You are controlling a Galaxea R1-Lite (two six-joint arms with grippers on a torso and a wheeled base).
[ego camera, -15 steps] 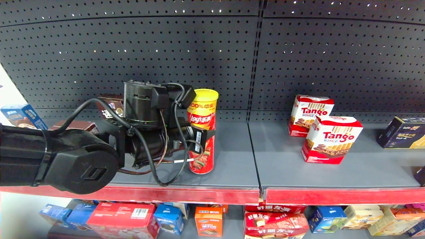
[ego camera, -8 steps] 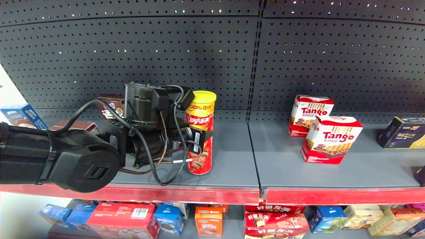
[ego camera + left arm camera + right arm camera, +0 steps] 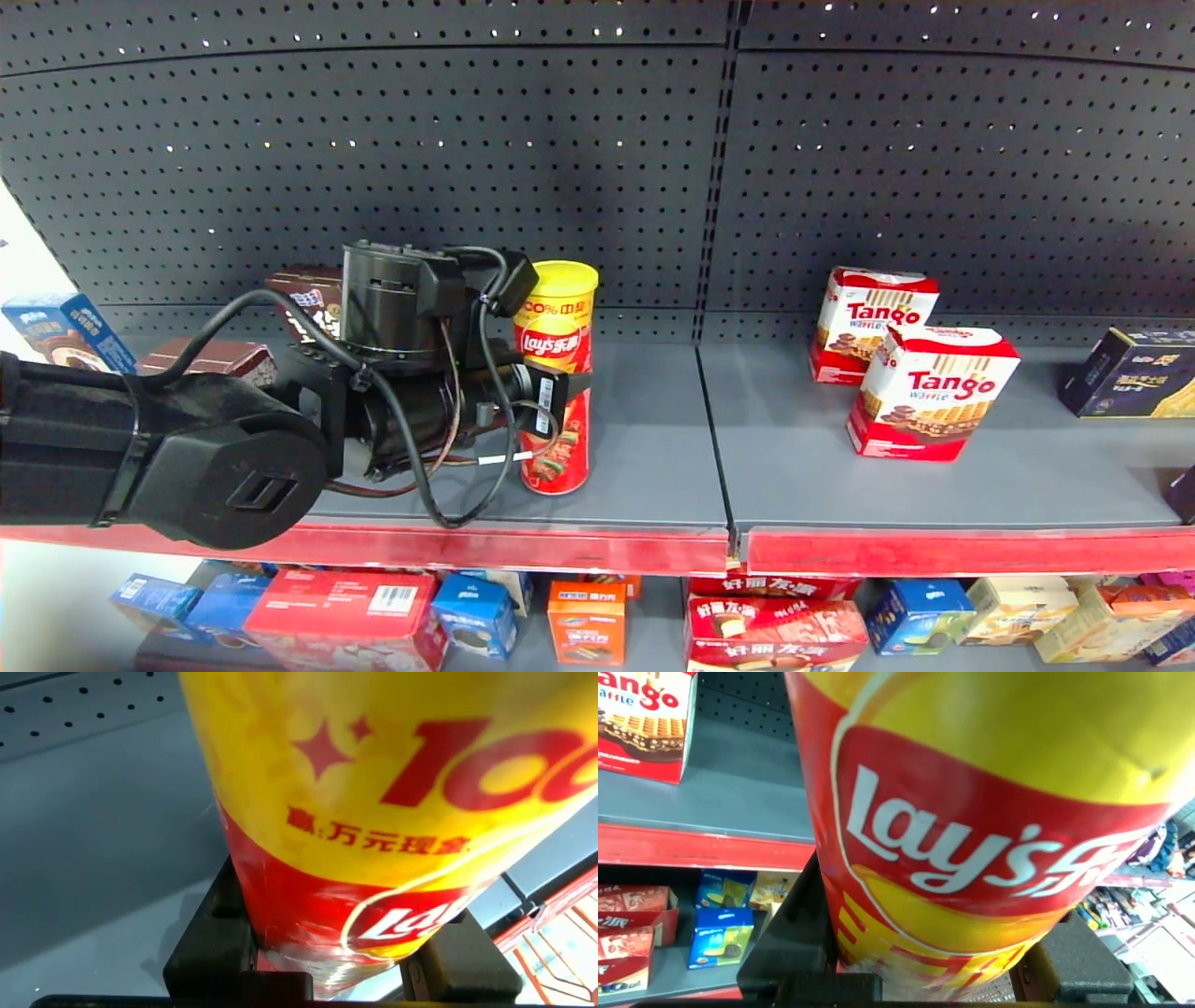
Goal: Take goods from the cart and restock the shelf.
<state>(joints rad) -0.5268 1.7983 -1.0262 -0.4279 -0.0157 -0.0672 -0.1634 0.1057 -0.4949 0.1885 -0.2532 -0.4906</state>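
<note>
Red-and-yellow chips can (image 3: 558, 373) sits upright on the shelf (image 3: 653, 467), near its front edge. Your left end effector (image 3: 558, 399) pinches its middle, likely steadying it. Your right end effector (image 3: 934, 952) clamps a second can (image 3: 971, 840), ready for stocking.

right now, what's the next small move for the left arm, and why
Probably open the left gripper and ease it back: the chips can stands upright, its base seemingly resting on the shelf, with the gripper clamped round its middle.
</note>
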